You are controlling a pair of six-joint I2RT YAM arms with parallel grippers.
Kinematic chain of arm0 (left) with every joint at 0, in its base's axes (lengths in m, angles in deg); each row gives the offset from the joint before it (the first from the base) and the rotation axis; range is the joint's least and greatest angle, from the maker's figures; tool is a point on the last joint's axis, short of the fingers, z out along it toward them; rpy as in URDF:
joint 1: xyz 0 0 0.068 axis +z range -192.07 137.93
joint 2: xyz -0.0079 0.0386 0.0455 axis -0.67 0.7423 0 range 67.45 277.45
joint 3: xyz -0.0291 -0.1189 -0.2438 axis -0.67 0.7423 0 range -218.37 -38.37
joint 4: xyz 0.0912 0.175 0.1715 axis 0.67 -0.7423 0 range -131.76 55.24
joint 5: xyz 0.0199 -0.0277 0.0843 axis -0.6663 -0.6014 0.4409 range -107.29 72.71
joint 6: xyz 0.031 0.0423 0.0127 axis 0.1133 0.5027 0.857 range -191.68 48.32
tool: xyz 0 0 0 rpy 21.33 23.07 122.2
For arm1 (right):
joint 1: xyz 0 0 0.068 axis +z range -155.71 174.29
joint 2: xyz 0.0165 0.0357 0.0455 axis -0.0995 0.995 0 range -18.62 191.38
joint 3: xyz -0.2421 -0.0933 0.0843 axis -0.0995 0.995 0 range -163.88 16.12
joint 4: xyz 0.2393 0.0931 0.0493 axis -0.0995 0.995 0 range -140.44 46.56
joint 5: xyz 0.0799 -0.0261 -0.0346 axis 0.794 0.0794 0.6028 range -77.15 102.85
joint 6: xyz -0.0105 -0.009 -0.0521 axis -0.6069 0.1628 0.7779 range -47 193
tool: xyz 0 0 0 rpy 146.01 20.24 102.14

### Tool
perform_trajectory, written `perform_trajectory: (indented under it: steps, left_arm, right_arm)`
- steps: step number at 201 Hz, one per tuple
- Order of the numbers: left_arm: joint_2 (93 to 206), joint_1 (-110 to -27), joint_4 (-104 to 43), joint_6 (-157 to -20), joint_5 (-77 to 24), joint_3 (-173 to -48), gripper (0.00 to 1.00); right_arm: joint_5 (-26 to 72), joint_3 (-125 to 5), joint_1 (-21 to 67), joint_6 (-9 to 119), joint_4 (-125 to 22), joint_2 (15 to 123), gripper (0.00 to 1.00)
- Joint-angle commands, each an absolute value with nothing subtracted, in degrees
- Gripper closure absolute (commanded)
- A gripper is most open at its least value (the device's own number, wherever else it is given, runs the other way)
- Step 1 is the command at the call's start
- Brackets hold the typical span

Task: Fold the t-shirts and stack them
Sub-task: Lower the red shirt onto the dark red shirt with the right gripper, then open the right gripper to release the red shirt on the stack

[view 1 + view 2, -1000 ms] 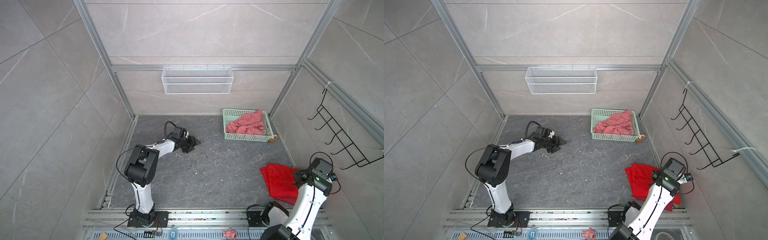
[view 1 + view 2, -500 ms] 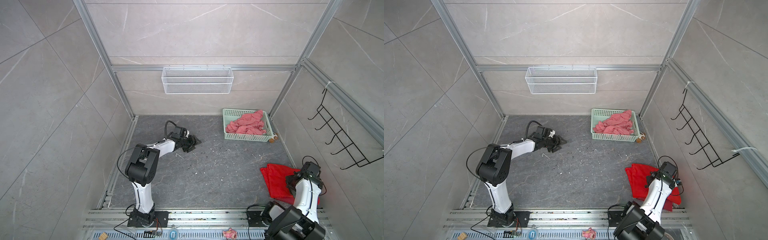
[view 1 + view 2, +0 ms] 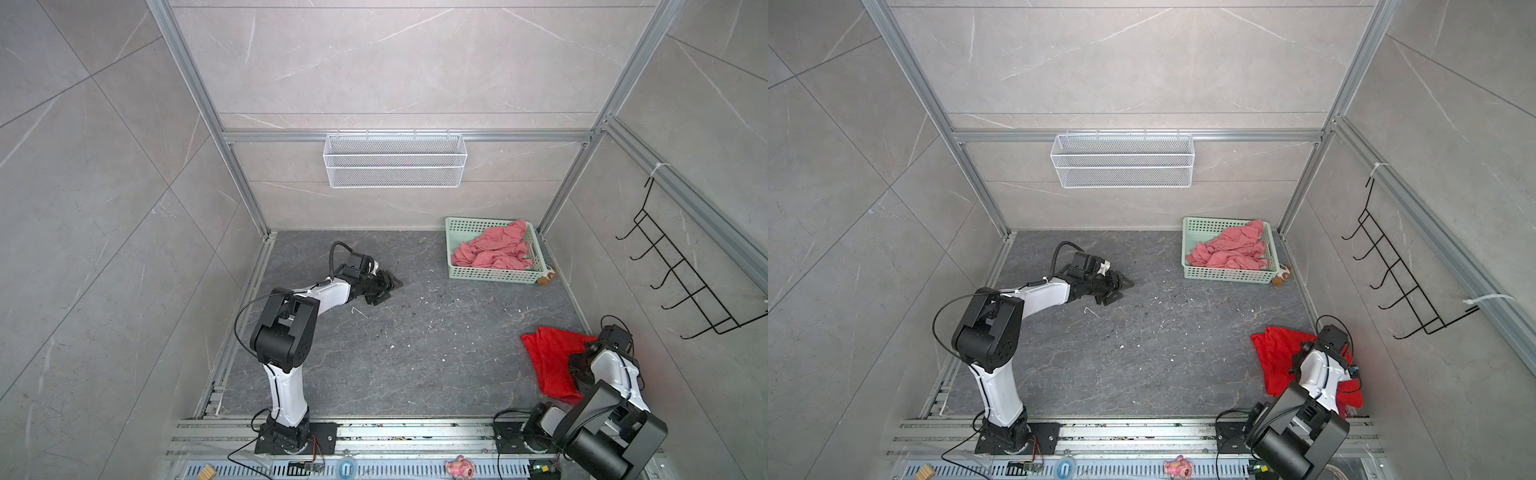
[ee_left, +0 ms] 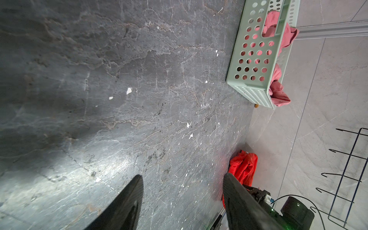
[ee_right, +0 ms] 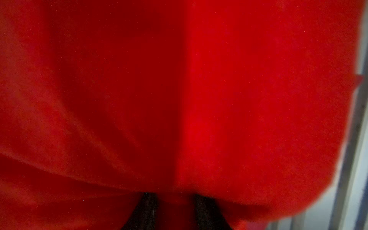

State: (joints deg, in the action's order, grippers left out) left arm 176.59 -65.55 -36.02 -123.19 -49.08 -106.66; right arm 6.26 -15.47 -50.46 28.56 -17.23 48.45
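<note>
Red t-shirt (image 5: pixel 258 99) over right gripper (image 5: pixel 173 198) tips: wrist view only.

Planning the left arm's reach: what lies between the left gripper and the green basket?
Nothing but bare dark tabletop with small white flecks separates the left gripper from the green basket; both top views show it.

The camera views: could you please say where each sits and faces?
Both top views: high overhead, looking down on the floor; left arm and right arm show.
Left wrist: low, facing green basket and red t-shirt; open left gripper shows.
Right wrist: close against red t-shirt; right gripper barely shows.
Shared: top and left wrist views see basket and t-shirt.
</note>
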Motion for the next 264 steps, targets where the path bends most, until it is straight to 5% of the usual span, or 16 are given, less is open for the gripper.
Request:
perform_trajectory:
  steps: [1,90,145,181,233,264]
  left_arm:
    - [176.85,-65.26,-35.88,-123.67,-49.54,-107.79,0.34]
    - [177.41,-65.22,-37.39,-123.72,-48.59,-109.47,0.34]
    - [171.99,-65.27,-40.2,-121.31,-44.45,-107.84,0.34]
    - [165.99,-64.78,-43.29,-117.56,-38.46,-105.72,0.34]
    - [157.72,-61.39,-46.75,-112.69,-31.81,-103.14,0.33]
    - [149.95,-58.84,-49.03,-104.52,-17.39,-100.25,0.27]
  right_arm:
    - [13.36,-12.89,-49.75,28.4,-23.46,55.32,0.64]
    - [21.52,-16.09,-47.59,34.1,-30.49,61.08,0.59]
    - [22.07,-17.47,-46.69,37.23,-25.98,50.6,0.54]
    - [22.41,-21.47,-45.66,40.07,-21.2,42.27,0.45]
    - [18.55,-26.24,-35.67,44.34,-18.93,37.54,0.17]
    - [13.13,-23.6,-27.55,47.86,-23.88,33.39,0.0]
